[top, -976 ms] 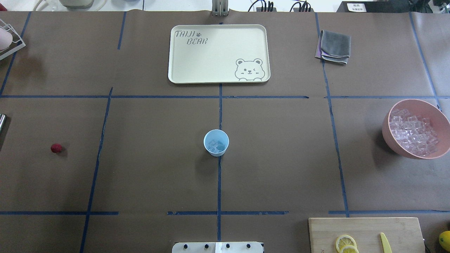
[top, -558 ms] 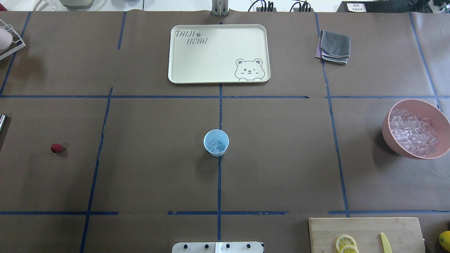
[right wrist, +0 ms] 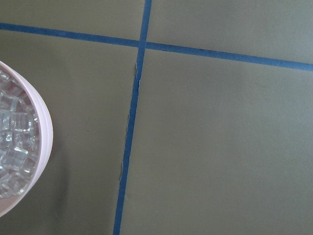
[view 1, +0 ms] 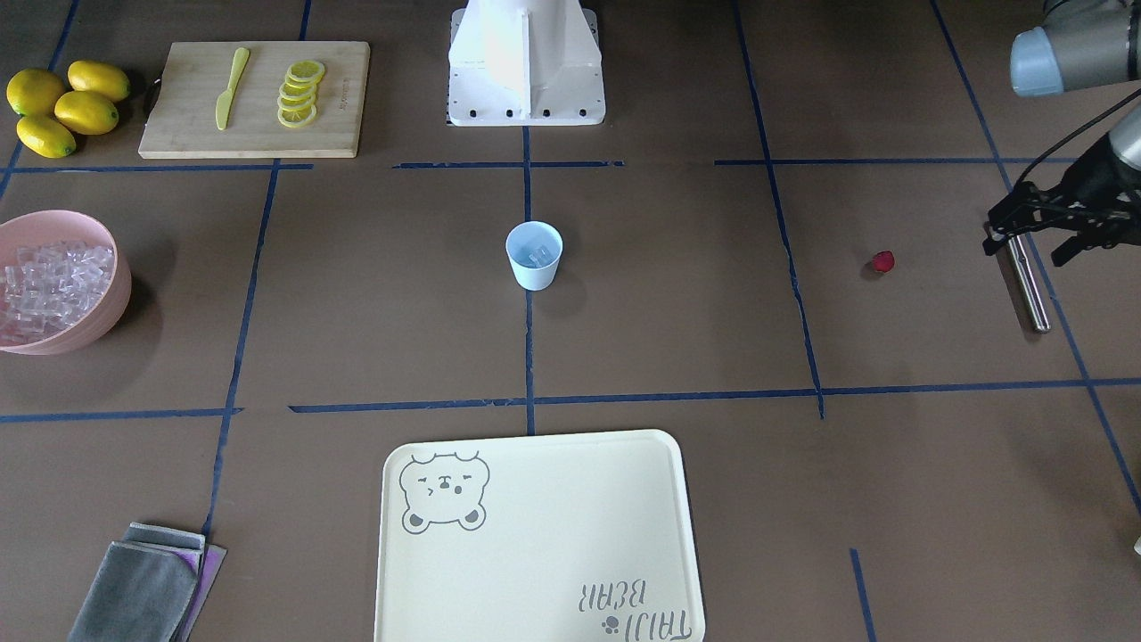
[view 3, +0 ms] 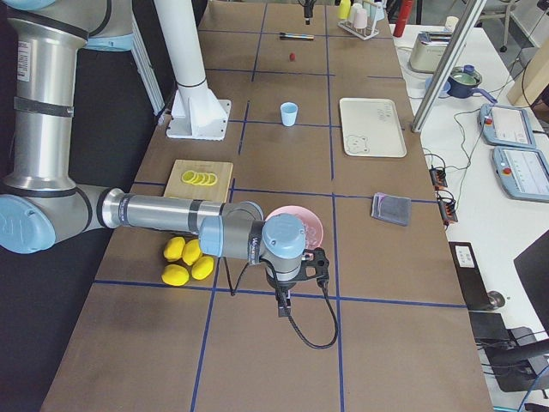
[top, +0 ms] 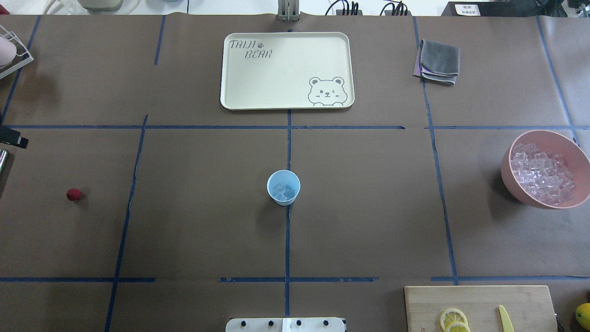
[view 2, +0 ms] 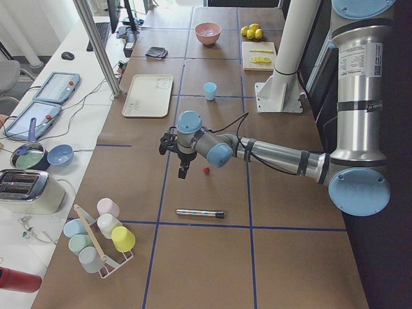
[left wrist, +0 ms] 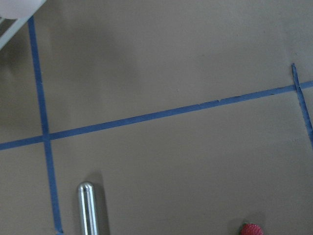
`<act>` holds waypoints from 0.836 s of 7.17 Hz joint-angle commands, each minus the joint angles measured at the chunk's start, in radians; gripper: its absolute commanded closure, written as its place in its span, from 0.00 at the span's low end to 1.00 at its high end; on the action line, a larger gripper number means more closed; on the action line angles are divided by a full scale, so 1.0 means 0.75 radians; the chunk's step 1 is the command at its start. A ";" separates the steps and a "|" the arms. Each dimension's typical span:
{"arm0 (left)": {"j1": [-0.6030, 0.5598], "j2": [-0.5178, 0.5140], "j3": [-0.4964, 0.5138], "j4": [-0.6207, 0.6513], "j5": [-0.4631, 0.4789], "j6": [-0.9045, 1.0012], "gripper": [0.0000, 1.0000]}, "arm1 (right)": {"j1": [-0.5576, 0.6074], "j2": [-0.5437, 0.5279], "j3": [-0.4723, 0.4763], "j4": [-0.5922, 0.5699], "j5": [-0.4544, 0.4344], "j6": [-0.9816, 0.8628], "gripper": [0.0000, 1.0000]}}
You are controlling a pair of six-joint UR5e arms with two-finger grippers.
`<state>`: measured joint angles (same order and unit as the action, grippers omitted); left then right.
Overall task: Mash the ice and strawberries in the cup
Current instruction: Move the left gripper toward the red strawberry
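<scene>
On my feed: left arm (view 2: 277, 154) & right arm (view 3: 154, 210) silver tubes, lt-blue joint caps, blk cable (view 3: 322, 347); white pedestal (view 1: 526, 53), bolted base.

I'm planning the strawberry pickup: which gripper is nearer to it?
Left. The left gripper hovers just beside the strawberry at the table's left end; the right gripper is at the far end, by the pink bowl.
</scene>
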<state>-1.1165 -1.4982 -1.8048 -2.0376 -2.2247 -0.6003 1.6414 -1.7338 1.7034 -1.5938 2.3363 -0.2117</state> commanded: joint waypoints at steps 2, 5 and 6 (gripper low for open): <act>0.324 0.001 0.028 -0.152 0.241 -0.326 0.00 | 0.000 -0.001 -0.003 0.000 0.000 -0.002 0.01; 0.445 0.003 0.170 -0.312 0.334 -0.396 0.00 | 0.000 -0.004 -0.003 0.002 0.000 -0.004 0.01; 0.448 0.003 0.189 -0.335 0.332 -0.396 0.00 | 0.000 -0.008 -0.001 0.002 0.000 -0.004 0.01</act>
<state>-0.7918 -1.4957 -1.6911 -2.2590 -1.9800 -0.8931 1.6414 -1.7374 1.7014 -1.5928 2.3363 -0.2145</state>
